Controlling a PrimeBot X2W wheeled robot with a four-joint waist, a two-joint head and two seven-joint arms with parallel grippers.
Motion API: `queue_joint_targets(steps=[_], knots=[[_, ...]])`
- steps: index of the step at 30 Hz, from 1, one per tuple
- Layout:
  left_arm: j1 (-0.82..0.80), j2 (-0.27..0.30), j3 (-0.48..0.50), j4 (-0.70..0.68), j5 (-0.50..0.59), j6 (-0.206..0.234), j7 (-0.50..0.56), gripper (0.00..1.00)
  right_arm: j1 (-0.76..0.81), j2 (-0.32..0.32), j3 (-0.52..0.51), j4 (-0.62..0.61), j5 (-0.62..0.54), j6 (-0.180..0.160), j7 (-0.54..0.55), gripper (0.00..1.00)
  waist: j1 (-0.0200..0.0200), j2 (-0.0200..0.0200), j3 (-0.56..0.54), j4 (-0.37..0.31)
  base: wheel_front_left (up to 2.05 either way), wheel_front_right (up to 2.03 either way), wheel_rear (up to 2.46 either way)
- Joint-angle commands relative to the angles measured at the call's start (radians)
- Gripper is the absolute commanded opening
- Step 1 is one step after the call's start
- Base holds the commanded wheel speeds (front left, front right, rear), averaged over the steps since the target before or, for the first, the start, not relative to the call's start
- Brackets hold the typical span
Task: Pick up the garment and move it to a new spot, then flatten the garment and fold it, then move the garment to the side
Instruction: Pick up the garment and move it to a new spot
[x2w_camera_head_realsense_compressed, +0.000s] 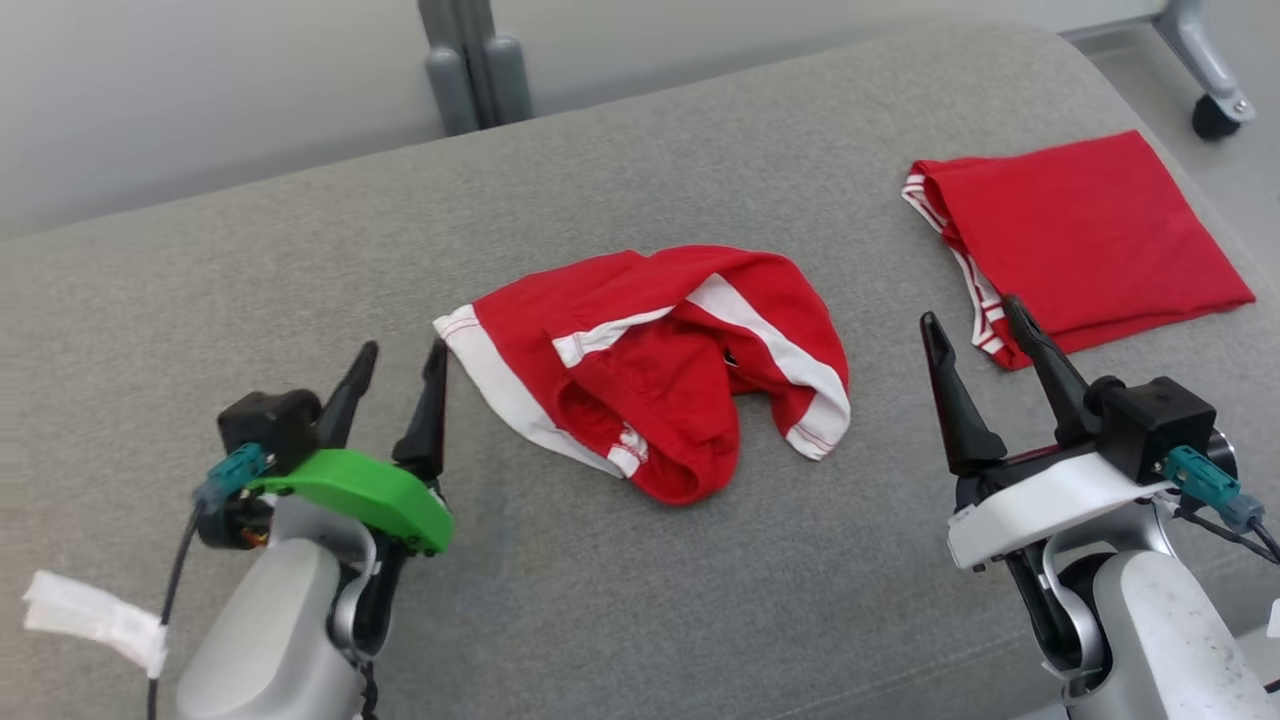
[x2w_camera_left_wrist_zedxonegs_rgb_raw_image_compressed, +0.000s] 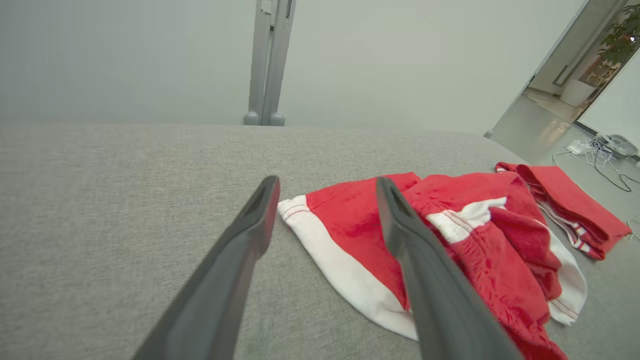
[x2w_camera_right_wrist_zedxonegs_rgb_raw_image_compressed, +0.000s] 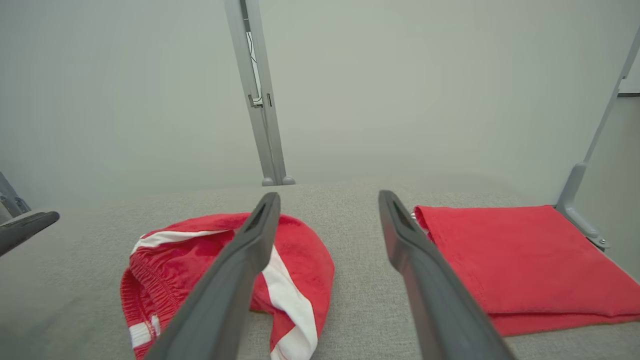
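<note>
A crumpled red garment with white bands lies in the middle of the grey padded surface; it also shows in the left wrist view and the right wrist view. My left gripper stands open just left of the garment's white-edged corner, nothing between its fingers. My right gripper is open too, empty, to the right of the garment and beside a folded red cloth.
A folded red cloth with white striped trim lies flat at the right of the surface, near the edge. A grey post stands behind the surface. A wheeled frame leg is at the far right on the floor.
</note>
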Motion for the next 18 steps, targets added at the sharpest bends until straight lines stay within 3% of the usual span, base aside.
queue_joint_targets(steps=[1,5,9,18], knots=[[0.043,0.018,0.021,-0.036,0.012,0.012,-0.006,1.00,0.011,-0.004,-0.006,0.005,-0.004,-0.002,0.000,1.00,0.0000,-0.0001,-0.071,0.085,0.00,0.00,0.00],[0.150,0.050,0.120,-0.215,0.059,0.055,-0.008,1.00,0.027,-0.004,-0.026,0.013,-0.007,-0.002,-0.004,1.00,0.0000,-0.0001,-0.092,0.118,0.00,0.00,0.00],[0.281,0.044,0.201,-0.371,0.135,0.079,-0.006,1.00,0.054,0.007,-0.047,0.026,-0.003,-0.002,-0.009,1.00,0.0000,-0.0001,-0.106,0.144,0.00,0.00,0.00],[0.432,0.015,0.294,-0.464,0.209,0.074,-0.006,1.00,0.111,0.027,-0.097,0.046,-0.018,-0.002,-0.017,1.00,0.0000,-0.0001,-0.126,0.193,0.00,0.00,0.00]])
